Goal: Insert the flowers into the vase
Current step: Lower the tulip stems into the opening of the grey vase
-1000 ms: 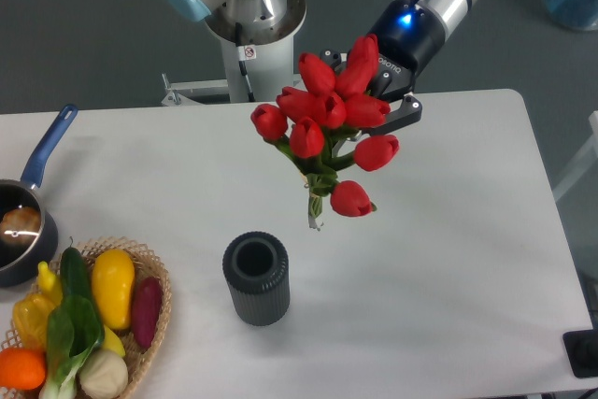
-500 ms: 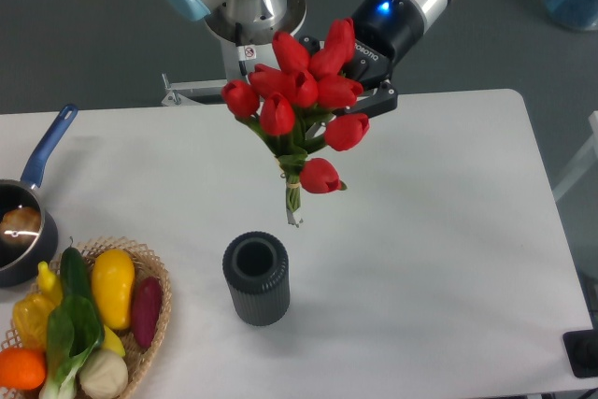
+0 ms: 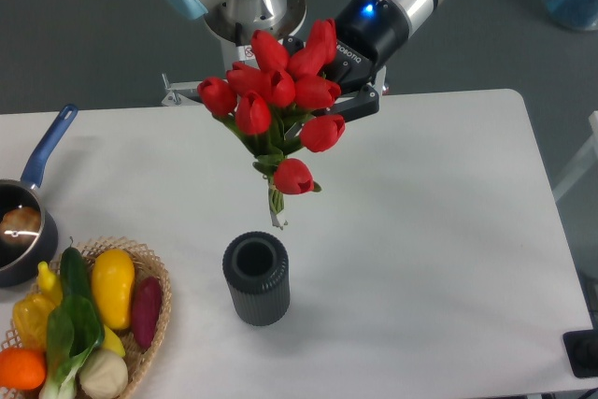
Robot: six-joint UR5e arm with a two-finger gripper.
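Observation:
A bunch of red tulips, the flowers (image 3: 274,100), hangs in the air with green stems pointing down. The stem tips end a little above and just right of the mouth of the vase (image 3: 255,277), a dark grey ribbed cylinder standing upright on the white table. My gripper (image 3: 322,100) is behind the blooms and shut on the flowers, with its fingers mostly hidden by the red heads. The stems do not touch the vase.
A wicker basket (image 3: 156,279) with yellow, green, purple and orange vegetables sits at the front left. A dark saucepan (image 3: 21,231) with a blue handle lies at the left edge. The robot base (image 3: 245,21) stands behind the table.
The gripper has carried the flowers left and slightly toward the vase, so the stem tips now hang closer over its mouth. The vase has stayed put.

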